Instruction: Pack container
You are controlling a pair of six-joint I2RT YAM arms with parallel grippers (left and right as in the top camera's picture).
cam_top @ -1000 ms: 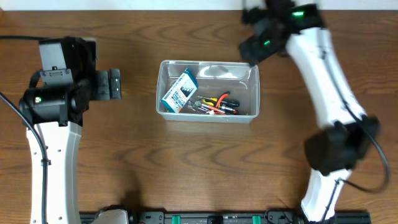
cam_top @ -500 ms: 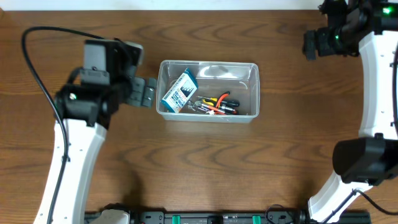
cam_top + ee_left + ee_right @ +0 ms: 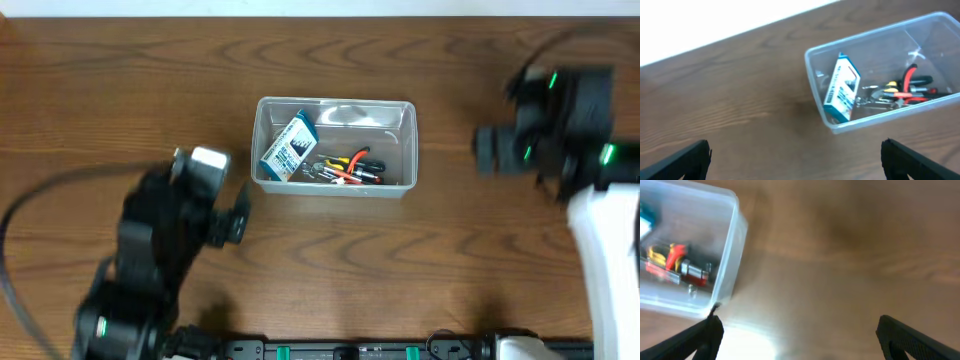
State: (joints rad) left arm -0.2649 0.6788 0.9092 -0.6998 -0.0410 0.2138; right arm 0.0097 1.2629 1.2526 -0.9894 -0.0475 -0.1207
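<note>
Clear plastic container (image 3: 392, 140) lies upright, long axis left-right; both jaws seemingly spread, empty.

The container (image 3: 386, 119) is a clear, translucent plastic tub, rectangular with rounded corners and a rim. It stands upright and open-topped on the wooden counter (image 3: 330, 250), in the upper middle of the overhead frame. Inside, a blue-and-white box (image 3: 288, 147) leans at its left end, and red-, yellow- and black-handled tools (image 3: 348, 168) lie along its lower wall.

Container (image 3: 733, 250) with tools (image 3: 677, 264), left
</note>
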